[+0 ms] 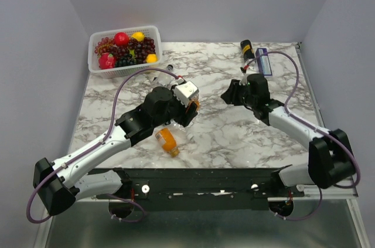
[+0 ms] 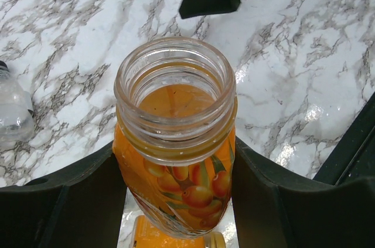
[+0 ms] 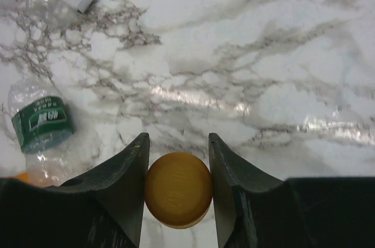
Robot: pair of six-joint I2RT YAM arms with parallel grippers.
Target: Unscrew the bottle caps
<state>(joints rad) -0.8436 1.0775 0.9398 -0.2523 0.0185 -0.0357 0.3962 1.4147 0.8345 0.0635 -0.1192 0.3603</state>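
Note:
My left gripper [image 2: 176, 201] is shut on an orange juice bottle [image 2: 176, 160] and holds it upright off the table. The bottle's threaded neck is open, with no cap on it. In the top view this gripper [image 1: 191, 107] is at the table's middle left. My right gripper [image 3: 177, 186] is shut on an orange bottle cap [image 3: 178, 189] above the marble; from above, this gripper [image 1: 228, 95] is just right of the bottle and the cap is hidden. A second orange juice bottle [image 1: 167, 141] lies on its side with its cap on. A clear bottle with a green label [image 3: 42, 125] lies nearby.
A white basket [image 1: 98, 63] of fruit stands at the back left. A black can [image 1: 246, 47] and a blue box [image 1: 262, 60] lie at the back right. Another clear bottle [image 1: 166, 72] lies behind my left arm. The marble table [image 1: 222, 136] ends at a black rail in front.

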